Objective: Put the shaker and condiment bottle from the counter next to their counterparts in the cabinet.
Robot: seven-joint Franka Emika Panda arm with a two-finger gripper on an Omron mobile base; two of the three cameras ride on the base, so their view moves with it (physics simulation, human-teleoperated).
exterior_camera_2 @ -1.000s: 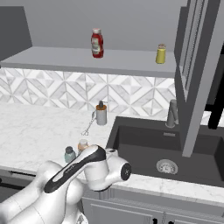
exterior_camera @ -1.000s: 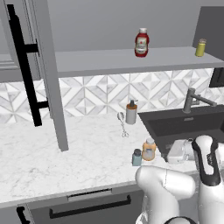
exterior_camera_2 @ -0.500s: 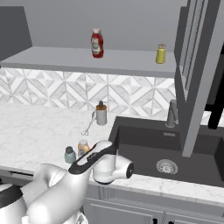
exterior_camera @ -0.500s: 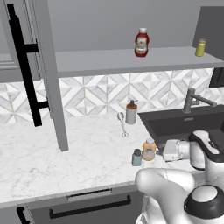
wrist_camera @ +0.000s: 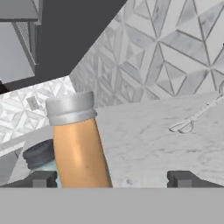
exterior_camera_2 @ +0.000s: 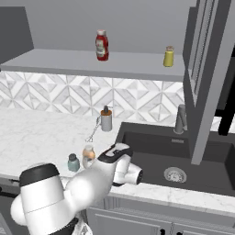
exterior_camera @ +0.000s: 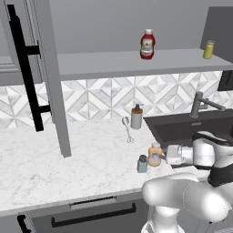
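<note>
While the arm reaches low over the counter, the scene runs left to right like this:

Cabinet door: the tall grey door point(exterior_camera: 52, 77) with its black bar handle point(exterior_camera: 25, 68) hangs at the far left of the left base view, its lower end above the counter.
Counter: white grey-veined marble point(exterior_camera: 68, 159), with the dark sink point(exterior_camera_2: 183, 156) set into it on the right.
Shaker: the teal-blue shaker point(exterior_camera: 143, 164) stands upright near the counter's front edge, just left of the orange bottle and close against it.
Condiment bottle: the orange squeeze bottle point(exterior_camera: 154, 154) stands upright on the counter beside the sink; in the hand view it rises large point(wrist_camera: 81, 148) between the two finger tips, nearer the left one.
Gripper: the gripper point(wrist_camera: 112, 178) is level with the bottle, fingers spread wide, one tip point(wrist_camera: 41, 178) beside the bottle and the other well clear of it.
Behind them: a grey pump dispenser point(exterior_camera: 136, 116) by the tiled wall, a small metal utensil point(exterior_camera: 128, 131) lying next to it.
Shelf: the long grey shelf point(exterior_camera: 113, 63) carries the red ketchup bottle point(exterior_camera: 147, 44) near the middle and the yellow-green shaker point(exterior_camera: 208, 49) at the right end, well apart.
</note>
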